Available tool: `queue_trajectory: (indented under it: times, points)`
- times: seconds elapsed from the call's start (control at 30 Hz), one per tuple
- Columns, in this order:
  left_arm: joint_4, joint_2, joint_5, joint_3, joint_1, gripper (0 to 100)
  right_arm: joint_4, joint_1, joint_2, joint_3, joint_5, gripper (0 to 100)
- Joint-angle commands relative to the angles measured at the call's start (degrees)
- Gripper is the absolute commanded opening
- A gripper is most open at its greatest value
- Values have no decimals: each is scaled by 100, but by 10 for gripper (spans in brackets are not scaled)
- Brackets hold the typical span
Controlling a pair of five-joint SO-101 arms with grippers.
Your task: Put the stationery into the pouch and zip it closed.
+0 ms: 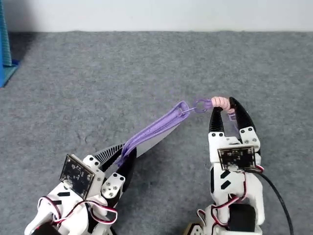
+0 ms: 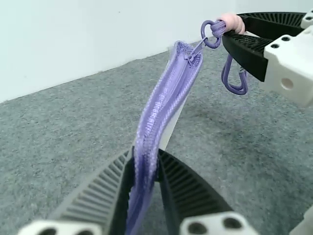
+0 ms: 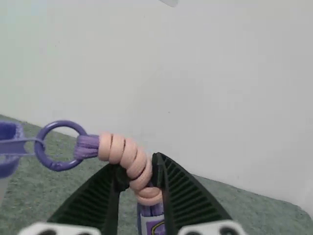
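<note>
Nearly done, by the look of it. Pinched tight on one end of the purple pouch point(image 1: 151, 131) with the left claw point(image 1: 123, 155), with the fabric squeezed between the ribbed pads. Clamped with the right claw point(image 1: 225, 108) on the pink coiled strap point(image 1: 220, 102) hanging from the purple ring point(image 2: 211, 33) at the zip slider. Strung taut between the two, lifted clear of the grey counter point(image 1: 98, 73), edge-up with the zip line on top. Seems zipped shut along the whole visible length, with the slider at the far end just beside the ring. Nothing of the stationery lying loose on the counter, so judged to be inside already, though impossible to confirm through the fabric. Left to do, probably: check the last bit of zip under the left claw, hidden by the pads, then lower the pouch and let go with both
</note>
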Motion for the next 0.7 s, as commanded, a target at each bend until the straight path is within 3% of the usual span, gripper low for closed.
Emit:
queue_trajectory:
  times: [0.0,0.23,0.37,0.53,0.67]
  points:
    - [220,-18,44,-259,-255,9,-31,435,-40,-26,132,7]
    - [97,-18,44,-259,-264,11,330,593,-40,-44,97,22]
    - [-105,18,35,-189,-273,18,1499,532,-48,-255,88,153]
    - [-255,0,167,101,-334,158,2440,198,-48,-958,-211,310]
    - [-712,18,527,426,-1037,239,3081,-382,-48,-1503,-668,365]
